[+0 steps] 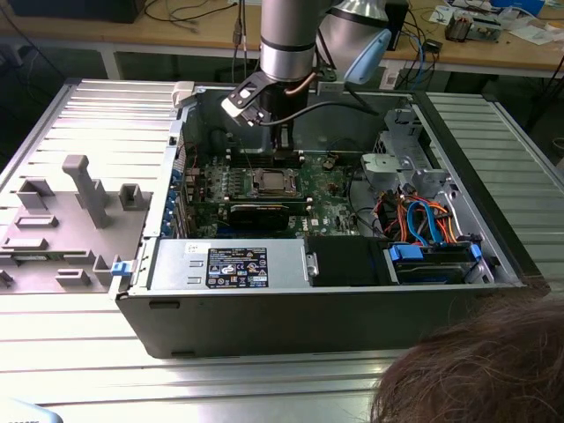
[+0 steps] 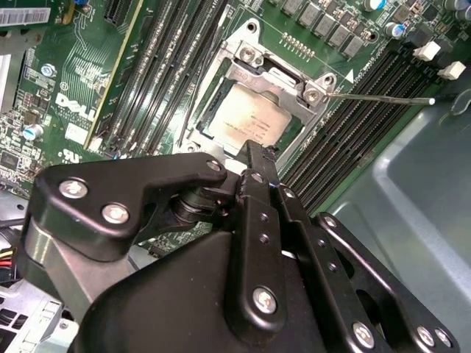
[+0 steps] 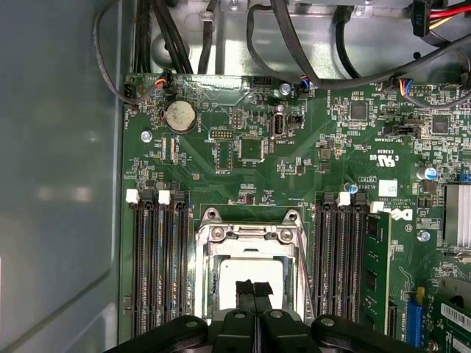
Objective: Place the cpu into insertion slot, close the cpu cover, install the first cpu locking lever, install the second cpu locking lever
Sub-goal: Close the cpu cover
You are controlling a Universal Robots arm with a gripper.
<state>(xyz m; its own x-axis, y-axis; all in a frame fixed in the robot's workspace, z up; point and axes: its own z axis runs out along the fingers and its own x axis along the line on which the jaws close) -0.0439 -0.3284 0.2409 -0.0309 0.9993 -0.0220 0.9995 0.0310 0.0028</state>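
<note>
Hovering just above the socket on the motherboard, the gripper has its two black fingertips pressed together with nothing between them, their ends over the cpu, which sits in the socket. Around it the cpu cover lies flat, the chip's pale top showing through its square opening, and in the second wrist view a thin lever rod reaches from the socket's corner out across the memory slots. Seen in the exterior view, the arm descends into the open computer case on a ribbed metal table.
</note>
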